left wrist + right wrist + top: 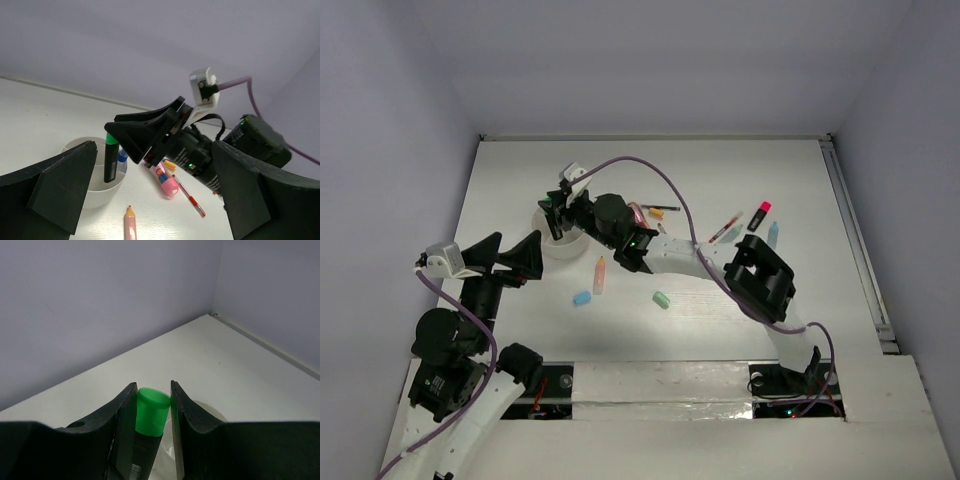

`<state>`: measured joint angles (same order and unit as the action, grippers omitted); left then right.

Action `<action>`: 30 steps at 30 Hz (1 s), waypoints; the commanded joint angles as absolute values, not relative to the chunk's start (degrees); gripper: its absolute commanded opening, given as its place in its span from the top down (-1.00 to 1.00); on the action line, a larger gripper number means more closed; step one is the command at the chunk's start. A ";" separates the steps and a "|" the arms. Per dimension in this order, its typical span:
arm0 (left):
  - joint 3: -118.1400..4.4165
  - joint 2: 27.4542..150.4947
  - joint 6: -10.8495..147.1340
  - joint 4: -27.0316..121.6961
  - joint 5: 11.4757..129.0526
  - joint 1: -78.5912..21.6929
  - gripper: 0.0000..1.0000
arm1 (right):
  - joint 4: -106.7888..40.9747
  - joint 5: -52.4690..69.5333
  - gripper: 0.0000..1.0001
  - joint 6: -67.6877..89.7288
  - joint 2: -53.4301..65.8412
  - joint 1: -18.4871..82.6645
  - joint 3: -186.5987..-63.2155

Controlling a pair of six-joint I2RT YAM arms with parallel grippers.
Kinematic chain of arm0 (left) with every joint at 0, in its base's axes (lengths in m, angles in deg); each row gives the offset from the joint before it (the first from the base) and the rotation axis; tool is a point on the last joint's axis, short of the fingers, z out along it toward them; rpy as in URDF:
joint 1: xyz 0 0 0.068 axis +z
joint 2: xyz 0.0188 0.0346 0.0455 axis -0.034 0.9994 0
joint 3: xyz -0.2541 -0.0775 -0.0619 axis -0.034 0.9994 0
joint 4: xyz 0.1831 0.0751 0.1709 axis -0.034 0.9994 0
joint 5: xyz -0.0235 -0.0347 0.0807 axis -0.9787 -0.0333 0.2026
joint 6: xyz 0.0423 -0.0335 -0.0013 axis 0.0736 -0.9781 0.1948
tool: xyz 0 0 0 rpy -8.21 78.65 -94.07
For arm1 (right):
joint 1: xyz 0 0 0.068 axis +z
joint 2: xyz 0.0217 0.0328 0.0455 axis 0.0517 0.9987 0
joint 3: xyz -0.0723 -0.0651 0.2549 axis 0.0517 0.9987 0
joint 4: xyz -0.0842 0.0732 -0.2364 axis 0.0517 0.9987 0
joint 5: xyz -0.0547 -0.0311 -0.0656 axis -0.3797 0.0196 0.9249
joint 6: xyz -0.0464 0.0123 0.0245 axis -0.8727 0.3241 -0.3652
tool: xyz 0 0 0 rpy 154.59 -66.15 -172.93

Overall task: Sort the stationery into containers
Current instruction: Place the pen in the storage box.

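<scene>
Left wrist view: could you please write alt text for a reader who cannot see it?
The right claw holds a green-capped black marker upright, its lower end inside a short round white cup containing a blue-white marker. A pink marker, a thin red pen and an orange marker lie beside the cup; the open left claw frames the lower corners.

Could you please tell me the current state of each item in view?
short round white cup: upright, holding blue-capped marker
green-capped black marker: upright, lower end at cup's mouth
right tool: shut on green-capped black marker
left tool: open, empty
orange marker: lying flat on table
</scene>
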<state>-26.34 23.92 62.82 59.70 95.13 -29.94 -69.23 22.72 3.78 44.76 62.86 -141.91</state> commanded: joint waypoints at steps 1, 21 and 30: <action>-26.00 24.12 62.50 57.17 95.75 -29.72 -0.98 | -78.67 24.87 0.77 -1.50 46.85 62.90 -145.07; -25.83 24.47 62.58 56.56 93.56 -27.09 -0.98 | -90.63 28.39 0.76 -6.25 51.69 63.96 -141.30; -25.82 24.55 62.76 56.38 92.68 -26.56 -0.98 | -94.40 30.06 0.77 -5.55 51.69 63.96 -137.52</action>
<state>-26.28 23.94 62.71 59.46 93.60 -26.94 -87.08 28.07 -5.23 51.99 63.32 -138.39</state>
